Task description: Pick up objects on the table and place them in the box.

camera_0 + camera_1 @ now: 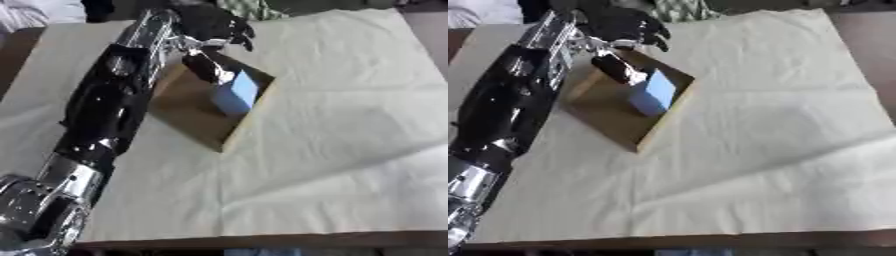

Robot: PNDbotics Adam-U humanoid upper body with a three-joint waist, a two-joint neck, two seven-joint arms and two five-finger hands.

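Note:
An open cardboard box lies askew on the white cloth, left of centre. A light blue block stands inside it against the right wall. My left hand's thumb, dark and oblong with a pale end, reaches down over the box beside the block. My left hand hovers over the box's far rim with its fingers hanging spread and relaxed. My left arm runs up from the lower left beside the box. My right hand is out of view.
A wrinkled white cloth covers the table, with a wide bare stretch right of the box. The table's front edge runs along the bottom. Bits of clothing show beyond the far edge.

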